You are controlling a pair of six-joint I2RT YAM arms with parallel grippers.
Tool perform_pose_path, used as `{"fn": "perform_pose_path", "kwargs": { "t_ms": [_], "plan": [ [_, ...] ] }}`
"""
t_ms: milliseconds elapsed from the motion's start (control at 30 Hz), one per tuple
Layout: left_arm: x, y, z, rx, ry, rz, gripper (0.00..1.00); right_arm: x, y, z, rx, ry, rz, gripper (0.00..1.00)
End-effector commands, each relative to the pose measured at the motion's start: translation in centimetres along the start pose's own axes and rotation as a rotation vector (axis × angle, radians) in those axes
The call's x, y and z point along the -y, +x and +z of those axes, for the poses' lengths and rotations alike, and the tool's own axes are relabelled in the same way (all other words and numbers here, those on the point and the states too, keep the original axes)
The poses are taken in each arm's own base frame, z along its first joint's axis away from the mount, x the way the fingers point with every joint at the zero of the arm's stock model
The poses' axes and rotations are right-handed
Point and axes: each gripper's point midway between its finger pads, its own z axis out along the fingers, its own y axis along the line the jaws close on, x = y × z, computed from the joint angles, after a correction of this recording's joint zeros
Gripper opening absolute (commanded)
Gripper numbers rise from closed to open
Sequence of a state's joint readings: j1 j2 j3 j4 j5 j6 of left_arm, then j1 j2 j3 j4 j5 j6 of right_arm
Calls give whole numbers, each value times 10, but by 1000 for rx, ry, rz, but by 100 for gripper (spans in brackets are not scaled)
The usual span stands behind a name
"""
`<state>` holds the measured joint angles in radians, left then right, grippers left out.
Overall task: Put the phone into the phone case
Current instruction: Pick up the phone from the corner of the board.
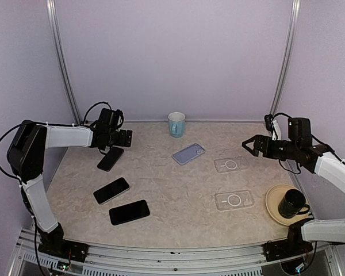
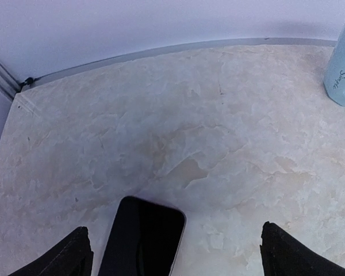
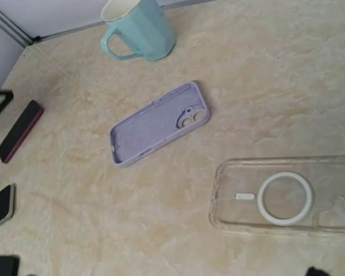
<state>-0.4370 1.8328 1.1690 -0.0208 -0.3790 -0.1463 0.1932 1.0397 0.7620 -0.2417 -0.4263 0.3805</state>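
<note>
Left gripper (image 1: pixel 126 138): jaws spread wide, empty, held over the far end of the far phone (image 1: pixel 110 158). The phone's dark tip shows between the fingers (image 2: pixel 69 256) in the wrist view.
Right gripper (image 1: pixel 247 146): jaws spread wide, empty, raised by the far clear case (image 1: pixel 230 165).
Purple case (image 1: pixel 188 153): open side up, mid-table, well apart from all phones.
Middle phone (image 1: pixel 111 190), near phone (image 1: pixel 129 212): flat, left side.
Near clear case (image 1: pixel 234 200): right side.
Teal mug (image 1: pixel 176 124): by the back wall.
Black mug (image 1: pixel 291 202): on the plate (image 1: pixel 274 195), right edge.
</note>
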Motion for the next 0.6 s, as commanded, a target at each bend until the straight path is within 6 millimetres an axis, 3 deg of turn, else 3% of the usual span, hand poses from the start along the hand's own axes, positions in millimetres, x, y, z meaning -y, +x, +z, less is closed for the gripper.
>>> {"fn": "perform_pose_path", "kwargs": {
  "t_ms": [0,233,467,567],
  "plan": [
    [0,-1,19,-107,157,138,99,-12,-12,-1,29,-32,-50,100],
    [-21,33,44,-230,224,158,99,-15,-10,-2,21,-42,-75,100],
    [-13,49,49,-276,329,176,99,-17,-4,-2,14,-52,-75,100],
    [-21,57,53,-295,321,174,99,-18,-4,-3,15,-55,-73,100]
  ]
}}
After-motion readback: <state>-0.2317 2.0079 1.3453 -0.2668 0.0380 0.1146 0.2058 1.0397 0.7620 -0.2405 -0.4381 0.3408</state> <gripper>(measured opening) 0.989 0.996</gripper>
